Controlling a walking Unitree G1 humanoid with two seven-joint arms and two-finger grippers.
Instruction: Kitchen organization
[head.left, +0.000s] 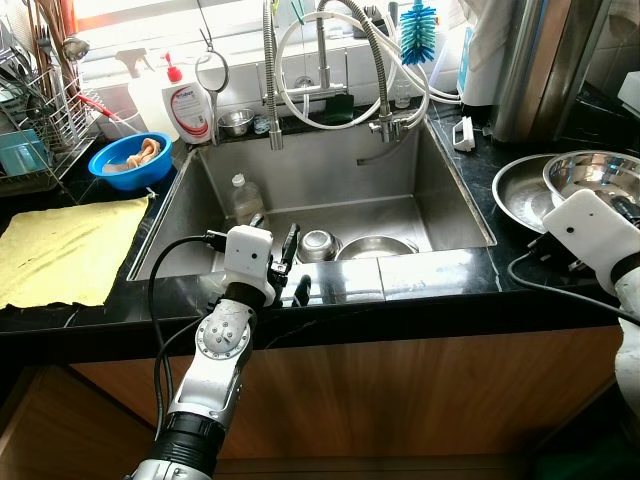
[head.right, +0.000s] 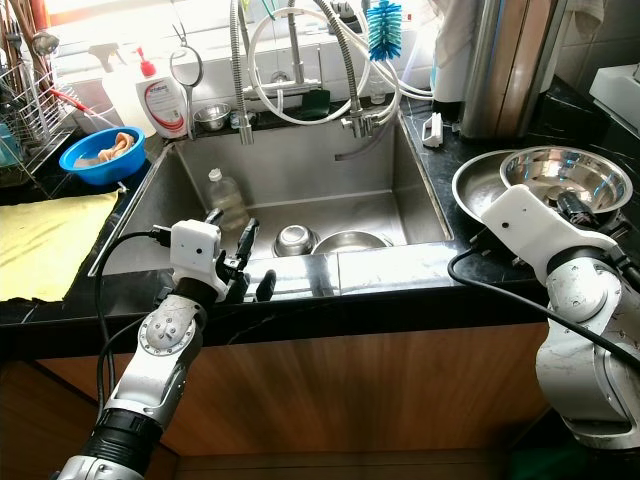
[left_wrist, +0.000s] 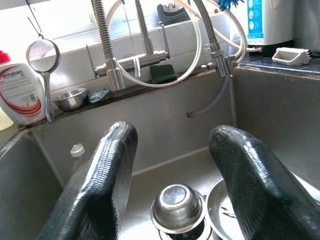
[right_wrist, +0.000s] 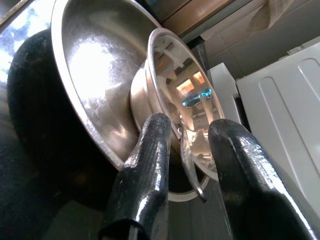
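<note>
A small steel bowl (head.left: 318, 243) lies upside down in the sink (head.left: 460, 200), beside a wider steel dish (head.left: 378, 247) and a clear plastic bottle (head.left: 243, 195). My left gripper (head.left: 292, 265) hovers at the sink's front edge, open and holding nothing; its fingers (left_wrist: 100, 180) point over the small bowl (left_wrist: 177, 205), toward the back of the sink. On the right counter a steel bowl (head.left: 590, 175) rests inside a larger steel bowl (head.left: 520, 190). My right gripper (right_wrist: 187, 135) is open, with one finger on each side of the upper bowl's rim (right_wrist: 192, 85).
A faucet (head.left: 272, 80) with looped hoses stands behind the sink, with a soap bottle (head.left: 187, 105), a small steel bowl (head.left: 236, 121) and a blue brush (head.left: 418, 30). A blue bowl (head.left: 130, 160), a dish rack (head.left: 35, 110) and a yellow cloth (head.left: 65, 245) occupy the left counter.
</note>
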